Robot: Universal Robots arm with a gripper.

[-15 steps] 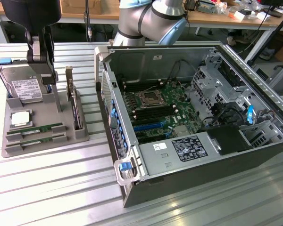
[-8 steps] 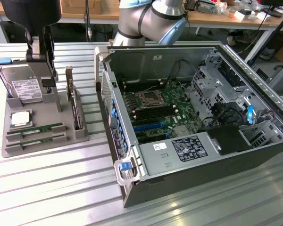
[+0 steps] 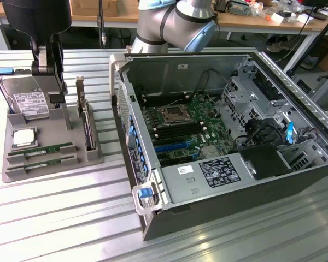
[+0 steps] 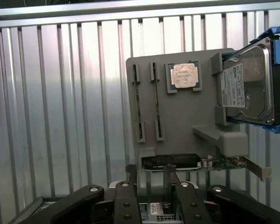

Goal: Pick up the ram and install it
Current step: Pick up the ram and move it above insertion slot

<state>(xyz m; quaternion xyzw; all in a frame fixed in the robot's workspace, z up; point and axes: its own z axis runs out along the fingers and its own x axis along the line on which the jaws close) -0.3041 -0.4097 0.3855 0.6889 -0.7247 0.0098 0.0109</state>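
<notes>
Two green ram sticks (image 3: pixel 41 149) (image 3: pixel 44 160) lie on edge, side by side, in slots at the front of a grey holder tray (image 3: pixel 11 172) on the exterior view's left. In the wrist view the same ram sticks (image 4: pixel 136 102) (image 4: pixel 156 102) show as two thin parallel strips. My black gripper (image 3: pixel 50 82) hangs over the back of the tray, above the hard drive and well clear of the sticks. Its fingers (image 4: pixel 130 184) stand apart, so the gripper (image 4: pixel 149 169) is open and holds nothing. The open computer case (image 3: pixel 295 180) lies to the exterior view's right, with black memory slots (image 3: pixel 177 131) beside the processor socket (image 3: pixel 172 114).
The tray also carries a hard drive (image 3: pixel 28 101), a square silver processor (image 3: pixel 23 137) and an upright expansion card (image 3: pixel 86 123). Inside the case are a power supply (image 3: pixel 208 177), drive cages (image 3: pixel 251 93) and cables. Everything rests on a ribbed metal table (image 3: pixel 71 218).
</notes>
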